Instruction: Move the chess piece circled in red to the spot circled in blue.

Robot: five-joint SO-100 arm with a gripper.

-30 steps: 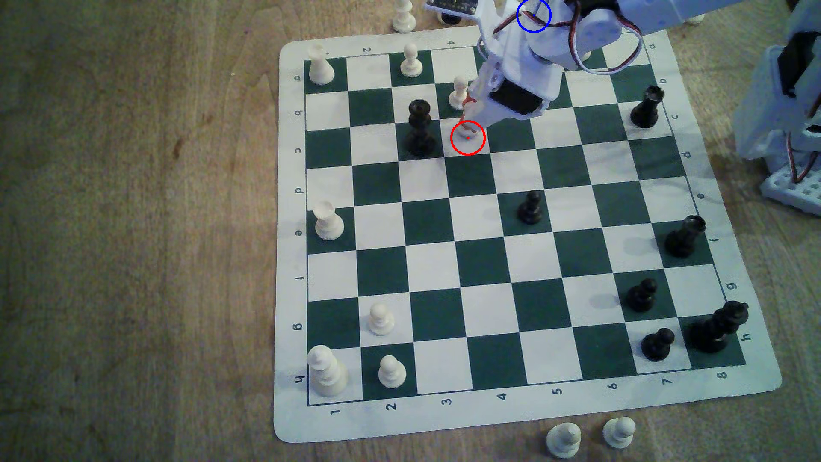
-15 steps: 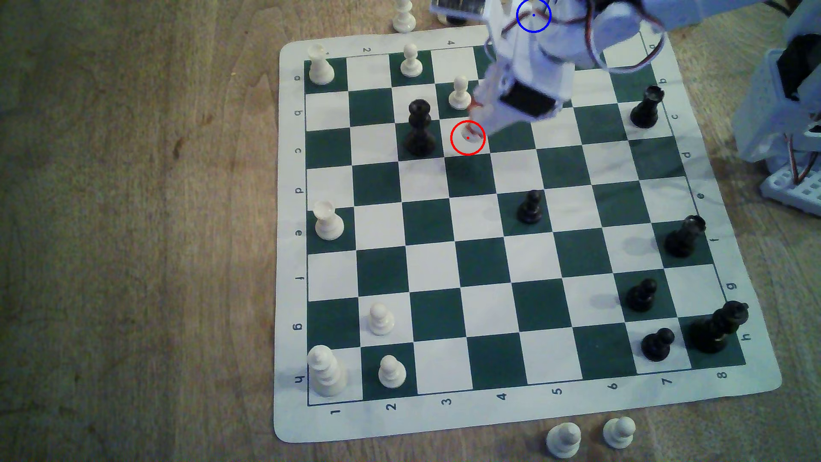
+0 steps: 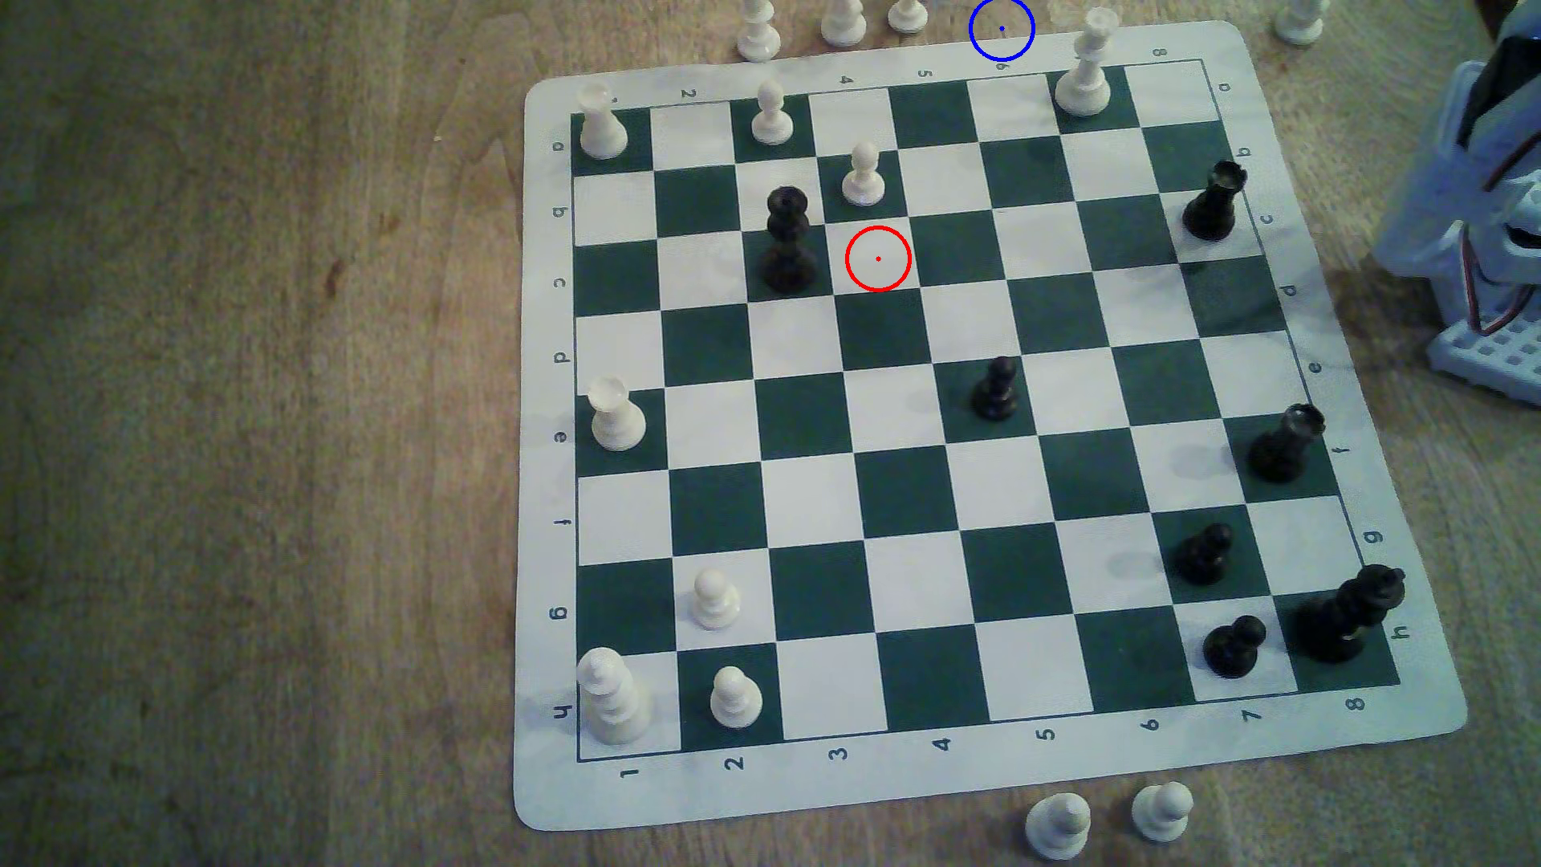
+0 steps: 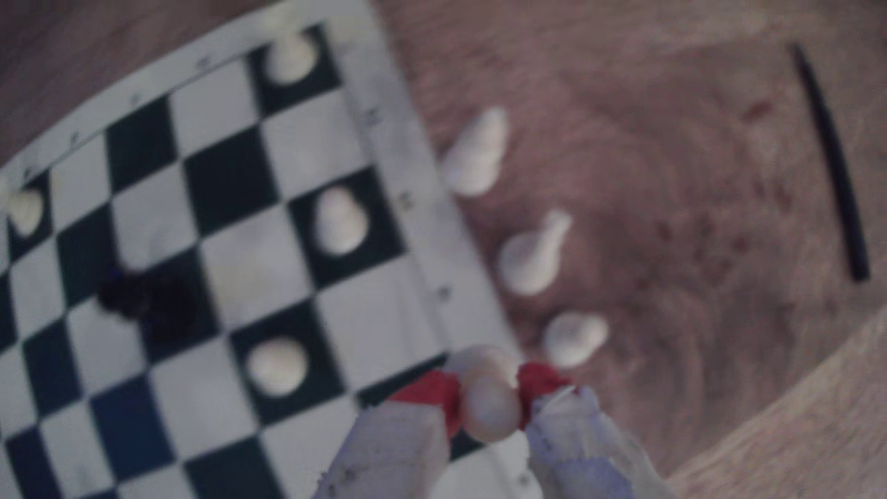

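Looks like a hobby bench: roll-up chess mat (image 3: 959,784) on a wooden worktop (image 3: 250,417), white breadboard (image 3: 1493,350) at its edge.

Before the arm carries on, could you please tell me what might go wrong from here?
1. The claw holds the pawn only by its round head between the red pads; it could slip or swing out.
2. Three white pieces stand on the table just past the board's edge; a low pass or careless set-down could topple them.
3. The blue ring sits close to the board's edge, so the pawn might land partly on the mat.
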